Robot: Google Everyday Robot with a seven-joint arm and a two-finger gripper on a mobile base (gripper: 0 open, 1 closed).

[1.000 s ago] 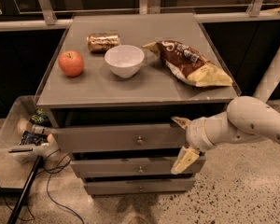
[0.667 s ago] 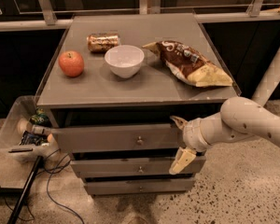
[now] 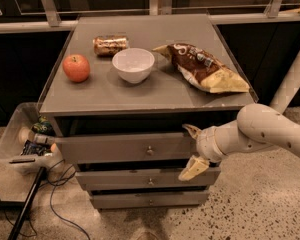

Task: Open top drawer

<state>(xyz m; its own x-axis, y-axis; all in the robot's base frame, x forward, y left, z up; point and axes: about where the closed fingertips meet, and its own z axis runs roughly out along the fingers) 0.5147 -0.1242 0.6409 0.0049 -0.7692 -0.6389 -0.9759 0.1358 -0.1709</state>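
The top drawer (image 3: pixel 120 148) is the widest grey-brown front under the cabinet top, with a small round metal knob (image 3: pixel 149 150) at its centre. It stands slightly out from the cabinet body. My gripper (image 3: pixel 190 151) is in front of the drawer's right end, to the right of the knob and apart from it. Its two pale fingers are spread wide, one (image 3: pixel 192 130) at the drawer's upper edge, the other (image 3: pixel 192 169) down by the middle drawer. It holds nothing.
Two narrower drawers (image 3: pixel 150 181) sit below. On the cabinet top (image 3: pixel 105 91) are a red apple (image 3: pixel 76 67), a white bowl (image 3: pixel 133 64), a can (image 3: pixel 110 44) and a chip bag (image 3: pixel 205 67). A clear bin (image 3: pixel 21 144) and cables lie at the left on the floor.
My gripper and arm have shifted slightly left along the drawer front, toward the knob. The drawer itself looks the same.
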